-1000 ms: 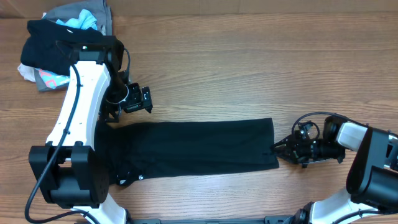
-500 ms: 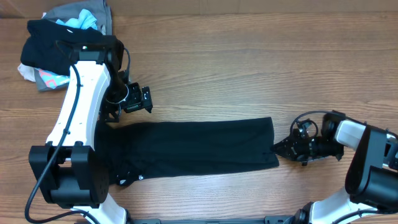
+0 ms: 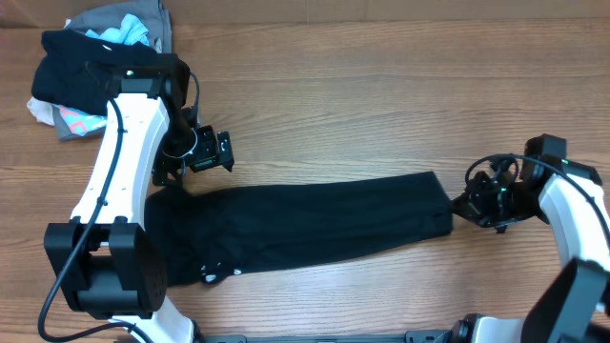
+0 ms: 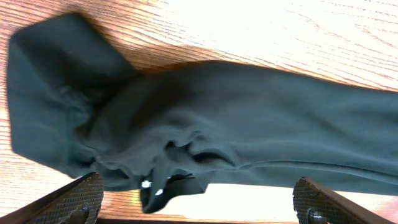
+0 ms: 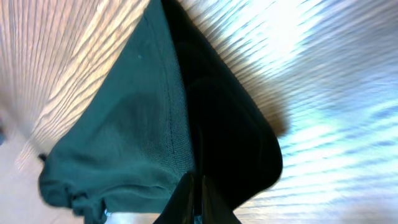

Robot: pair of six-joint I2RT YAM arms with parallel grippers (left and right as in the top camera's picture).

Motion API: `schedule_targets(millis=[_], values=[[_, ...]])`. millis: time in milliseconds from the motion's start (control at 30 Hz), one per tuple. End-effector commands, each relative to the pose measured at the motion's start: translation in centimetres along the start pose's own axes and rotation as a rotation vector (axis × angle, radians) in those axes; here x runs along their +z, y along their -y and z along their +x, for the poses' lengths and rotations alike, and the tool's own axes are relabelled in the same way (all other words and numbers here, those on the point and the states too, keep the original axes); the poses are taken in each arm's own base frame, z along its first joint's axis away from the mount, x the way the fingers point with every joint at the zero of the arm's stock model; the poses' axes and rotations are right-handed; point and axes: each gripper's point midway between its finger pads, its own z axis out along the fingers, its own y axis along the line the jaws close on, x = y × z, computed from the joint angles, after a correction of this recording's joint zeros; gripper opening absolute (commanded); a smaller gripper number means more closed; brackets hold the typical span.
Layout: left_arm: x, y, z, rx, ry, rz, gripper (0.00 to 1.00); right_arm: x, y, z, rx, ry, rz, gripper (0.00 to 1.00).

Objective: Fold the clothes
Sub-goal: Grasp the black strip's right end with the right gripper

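The clothes are a black T-shirt (image 3: 305, 229) lying in a long strip across the table, with white marks (image 3: 212, 274) near its left front end. My right gripper (image 3: 457, 207) is shut on the strip's right end. In the right wrist view its fingers (image 5: 196, 198) pinch the dark fabric (image 5: 143, 130), which hangs stretched away from them. My left gripper (image 3: 206, 151) hovers open just beyond the shirt's left end. In the left wrist view the bunched shirt (image 4: 186, 124) lies ahead of the wide-apart fingertips (image 4: 84, 194), and nothing is between them.
A heap of mixed black, grey, light-blue and pink garments (image 3: 91, 52) sits at the far left corner. The left arm's white link (image 3: 119, 162) reaches over the shirt's left end. Bare wooden table (image 3: 381, 105) stretches behind the shirt.
My right gripper has moved to the right with the shirt's end in it, dragging that end rightward and slanting the strip. The left arm has not moved.
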Motion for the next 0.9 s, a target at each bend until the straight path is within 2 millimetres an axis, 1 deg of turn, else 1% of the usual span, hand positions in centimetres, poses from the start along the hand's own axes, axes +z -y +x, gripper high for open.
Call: schedule_targets(millis=[0,100,267,433,533,567,633,700,767,867], values=[[-0.1,0.4,0.1,0.003,-0.002,0.007,1.0,-1.2,1.1,-1.0,0.028,0.074,0.091,0.04],[-0.1,0.3,0.2,0.003,-0.007,0.006,1.0,-1.3,1.8,-1.2,0.06,0.089,0.129,0.04],[-0.1,0.3,0.2,0.002,-0.008,0.005,1.0,-1.7,1.7,-1.6,0.08,0.105,0.137,0.04],[-0.1,0.3,0.2,0.002,-0.008,0.005,1.0,-3.0,2.1,-2.1,0.082,0.144,0.198,0.04],[-0.1,0.3,0.3,0.003,-0.01,0.005,1.0,-3.0,2.2,-2.2,0.086,0.147,0.198,0.04],[-0.1,0.3,0.3,0.002,-0.011,0.005,1.0,-2.9,2.2,-2.2,0.087,0.144,0.2,0.11],[-0.1,0.3,0.5,0.001,-0.018,0.003,1.0,-2.6,2.4,-2.2,0.091,0.135,0.205,0.3],[-0.1,0.2,0.6,0.0,-0.024,0.0,1.0,-2.4,2.5,-2.2,0.099,0.127,0.206,0.4],[-0.1,0.2,0.7,0.0,-0.028,-0.001,1.0,-2.3,2.5,-2.3,0.104,0.126,0.204,0.46],[-0.1,0.2,0.7,0.001,-0.028,-0.001,1.0,-2.3,2.5,-2.4,0.102,0.13,0.204,0.65]])
